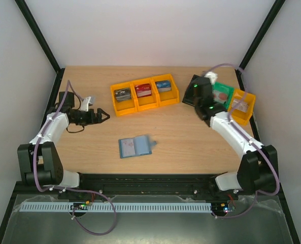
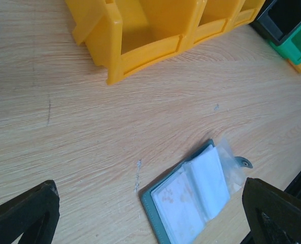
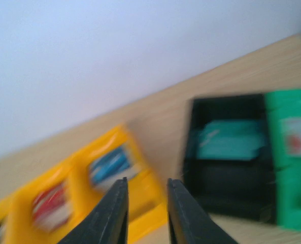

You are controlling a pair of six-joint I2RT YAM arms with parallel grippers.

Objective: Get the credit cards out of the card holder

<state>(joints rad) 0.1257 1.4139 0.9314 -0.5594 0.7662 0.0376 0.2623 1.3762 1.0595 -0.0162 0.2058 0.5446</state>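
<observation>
The teal card holder [image 1: 135,146] lies open on the table, its pale clear sleeves facing up; in the left wrist view the card holder [image 2: 191,198] sits low between my fingers. My left gripper [image 1: 102,116] [image 2: 150,182] hangs open over bare wood, up and left of the holder. Credit cards lie in the bins: a dark one [image 1: 123,93], a red one [image 1: 143,90] and a blue one [image 1: 163,85]. A teal card [image 3: 226,140] rests in the black bin [image 3: 226,183]. My right gripper [image 1: 197,91] [image 3: 147,180] hovers by that bin, its jaws slightly apart and empty.
A row of three yellow bins [image 1: 145,104] [image 2: 140,30] stands at the back centre. At the back right are the black bin [image 1: 191,99], a green bin [image 1: 222,92] and a yellow bin [image 1: 241,108]. The right wrist view is motion-blurred.
</observation>
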